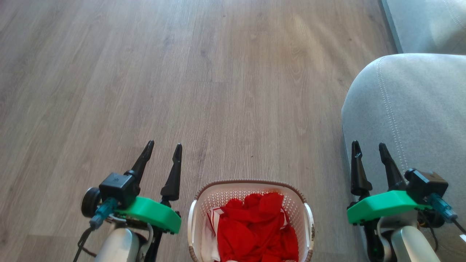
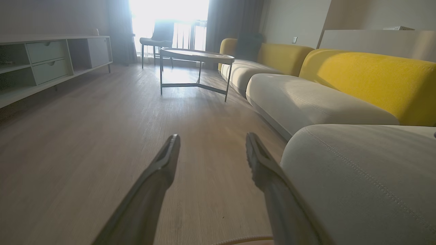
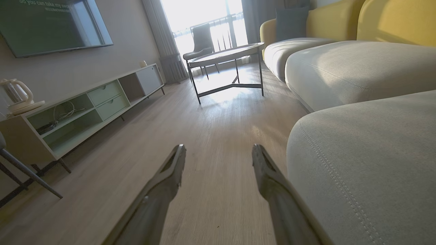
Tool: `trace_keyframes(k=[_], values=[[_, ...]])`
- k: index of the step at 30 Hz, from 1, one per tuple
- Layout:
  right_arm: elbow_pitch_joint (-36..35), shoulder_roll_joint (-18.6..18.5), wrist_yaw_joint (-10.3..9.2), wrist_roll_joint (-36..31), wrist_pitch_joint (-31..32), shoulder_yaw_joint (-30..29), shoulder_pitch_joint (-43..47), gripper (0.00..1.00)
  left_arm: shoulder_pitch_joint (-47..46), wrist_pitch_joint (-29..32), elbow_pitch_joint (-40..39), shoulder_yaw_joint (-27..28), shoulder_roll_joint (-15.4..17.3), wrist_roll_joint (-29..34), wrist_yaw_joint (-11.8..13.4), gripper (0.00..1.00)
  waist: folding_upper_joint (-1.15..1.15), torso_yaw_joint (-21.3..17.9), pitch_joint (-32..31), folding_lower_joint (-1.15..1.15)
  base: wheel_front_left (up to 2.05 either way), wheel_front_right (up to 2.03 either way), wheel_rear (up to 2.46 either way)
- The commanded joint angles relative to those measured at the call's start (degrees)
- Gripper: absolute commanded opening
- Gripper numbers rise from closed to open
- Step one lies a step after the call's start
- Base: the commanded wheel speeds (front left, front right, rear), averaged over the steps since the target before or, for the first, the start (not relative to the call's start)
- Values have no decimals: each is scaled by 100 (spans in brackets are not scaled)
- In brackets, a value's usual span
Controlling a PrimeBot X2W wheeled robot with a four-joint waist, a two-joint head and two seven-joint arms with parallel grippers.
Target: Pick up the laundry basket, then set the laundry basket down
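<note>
Overhead, in the head view, the laundry basket (image 1: 221, 198) is sitting on the wooden floor (image 1: 218, 91) at bottom centre, holding red cloth (image 1: 255, 225). It is lying between the left gripper (image 1: 164, 144) and the right gripper (image 1: 368, 144), touching neither. Both jaws are standing wide and empty. In each wrist view, parted jaws are pointing along the floor beside a grey sofa (image 1: 407, 109).

Ahead: bare wood floor (image 1: 218, 72), open to the front and left.
Right: grey sofa cushion (image 1: 407, 109) just beside the right gripper (image 1: 367, 143), closing that side.
Middle: laundry basket (image 1: 251, 182) near centre, floor gaps either side.
Far: coffee table (image 2: 197, 56), well apart.
</note>
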Motion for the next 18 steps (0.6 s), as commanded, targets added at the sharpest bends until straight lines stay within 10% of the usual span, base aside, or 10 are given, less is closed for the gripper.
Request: trace_keyframes(k=[1, 6, 7, 18], values=[[-176, -4, 39, -32, -34, 113, -231, 100, -220, -29, -158, 223, -16, -24, -36, 100, 0, 1, 0, 0, 0, 0, 0], [-165, -4, 39, -17, -34, 110, -233, 100, -223, -29, -130, 214, -16, -52, -36, 100, 0, 8, 7, 0, 0, 0, 0], [5, 0, 0, 2, 0, 0, -1, 0, 0, 0, 56, -9, -1, -44, -1, 0, 0, 9, 9, 0, 0, 0, 0], [274, -13, 3, 485, 115, -9, 77, 0, 124, 97, 299, 62, 36, -601, 14, 0, 0, -39, 15, 0, 0, 0, 0]])
